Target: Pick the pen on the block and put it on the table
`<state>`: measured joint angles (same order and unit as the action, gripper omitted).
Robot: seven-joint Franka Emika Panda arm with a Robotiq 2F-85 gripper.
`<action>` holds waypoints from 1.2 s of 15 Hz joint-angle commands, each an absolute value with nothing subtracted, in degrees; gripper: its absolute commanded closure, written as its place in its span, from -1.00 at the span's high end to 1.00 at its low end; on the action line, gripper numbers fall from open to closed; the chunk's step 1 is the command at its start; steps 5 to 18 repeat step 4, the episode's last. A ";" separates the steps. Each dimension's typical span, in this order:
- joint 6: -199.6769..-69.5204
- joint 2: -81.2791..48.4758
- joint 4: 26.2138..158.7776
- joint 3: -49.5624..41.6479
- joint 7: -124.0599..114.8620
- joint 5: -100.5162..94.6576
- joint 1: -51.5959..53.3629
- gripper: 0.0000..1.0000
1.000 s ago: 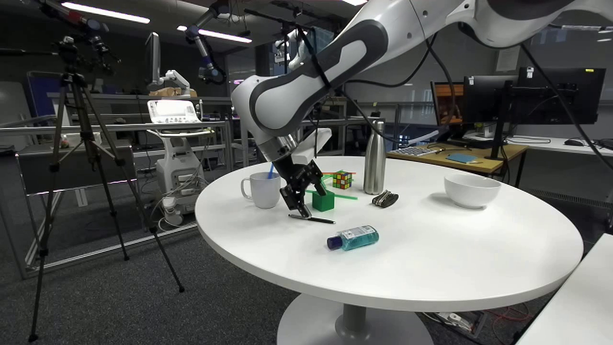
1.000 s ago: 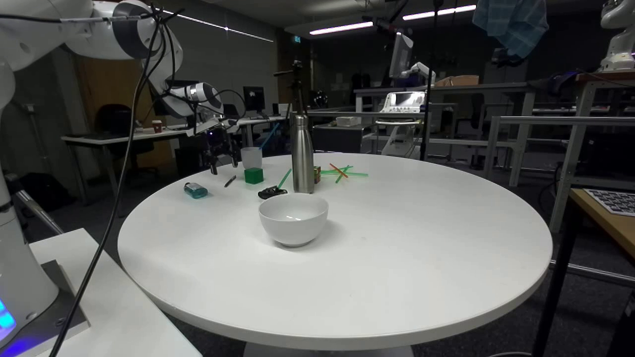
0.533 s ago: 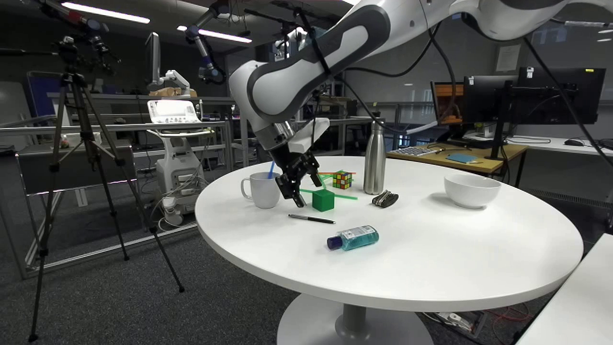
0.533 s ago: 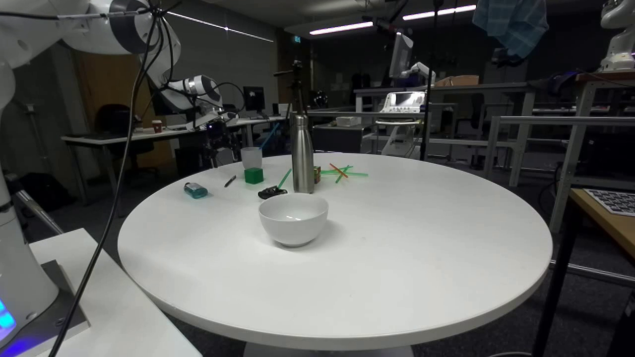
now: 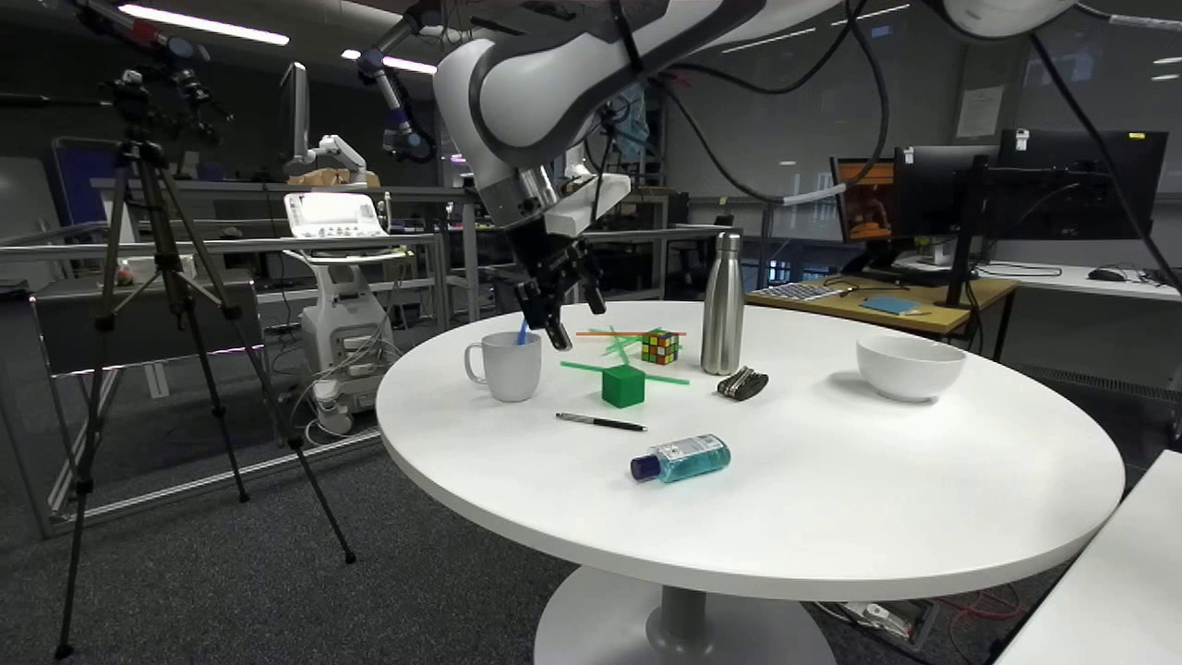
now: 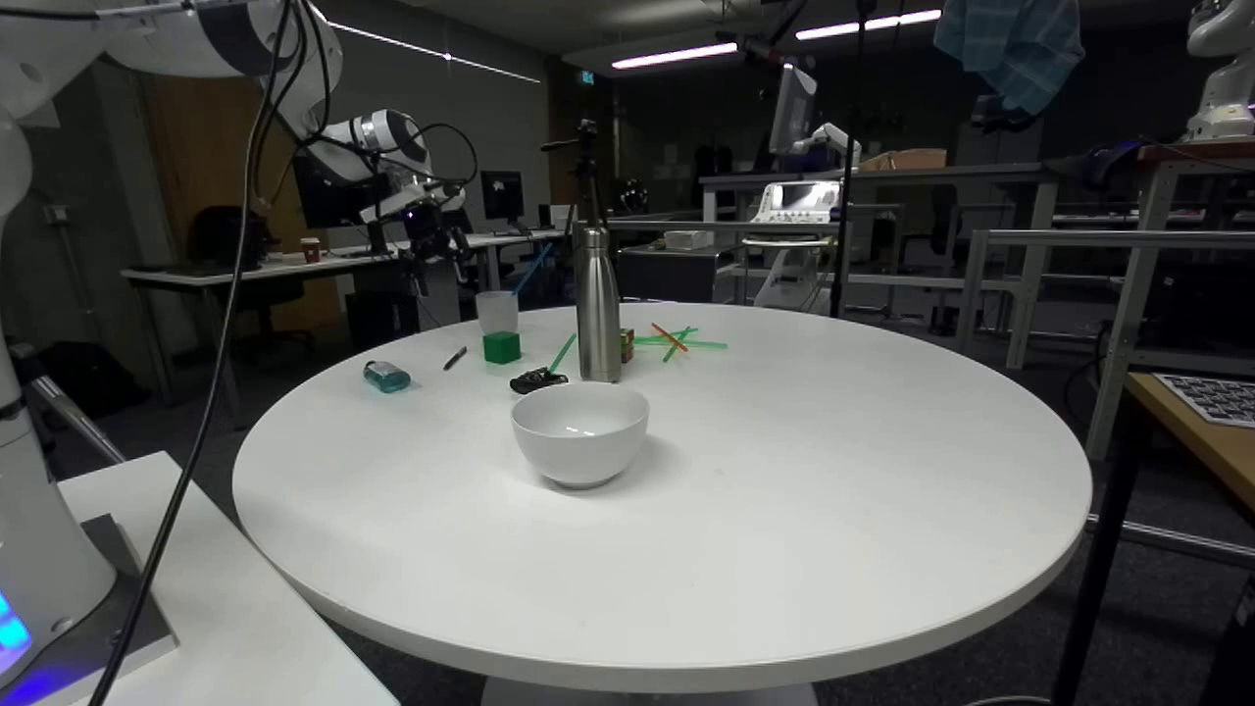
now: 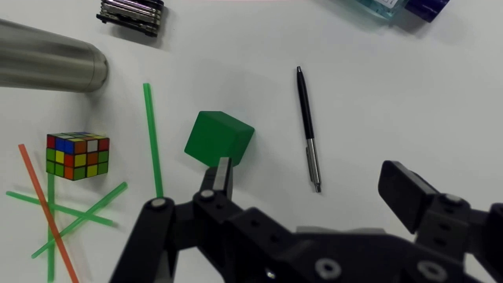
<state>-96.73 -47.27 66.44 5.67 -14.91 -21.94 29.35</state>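
Note:
The black and silver pen [image 5: 600,422] lies flat on the white round table [image 5: 831,499], beside the green block [image 5: 623,386] and apart from it. In the wrist view the pen [image 7: 305,106] lies to the right of the block [image 7: 214,137], whose top carries nothing. The pen [image 6: 455,358] and block [image 6: 501,347] also show in an exterior view. My gripper [image 5: 578,325] is open and empty, raised above the table near the mug. In the wrist view its fingers [image 7: 306,162] are wide apart with only the tabletop and pen seen below between them.
A white mug [image 5: 513,369] with a blue straw stands near the gripper. A Rubik's cube [image 5: 660,347], several straws [image 7: 80,214], a steel bottle [image 5: 723,305], a black multitool [image 5: 742,383], a blue-green bottle [image 5: 693,458] and a white bowl [image 5: 910,368] are on the table.
My gripper has risen from beside the pen to well above the table, moving slightly toward the mug side. The pen has stayed on the table. The fingers look open throughout.

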 commanded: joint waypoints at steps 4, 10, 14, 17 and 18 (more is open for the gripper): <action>-96.73 -46.35 66.45 5.75 -14.94 -21.94 29.37 1.00; -96.73 -46.35 66.45 5.75 -14.94 -21.94 29.37 1.00; -96.73 -46.35 66.45 5.75 -14.94 -21.94 29.37 1.00; -96.73 -46.35 66.45 5.75 -14.94 -21.94 29.37 1.00; -96.73 -46.35 66.45 5.75 -14.94 -21.94 29.37 1.00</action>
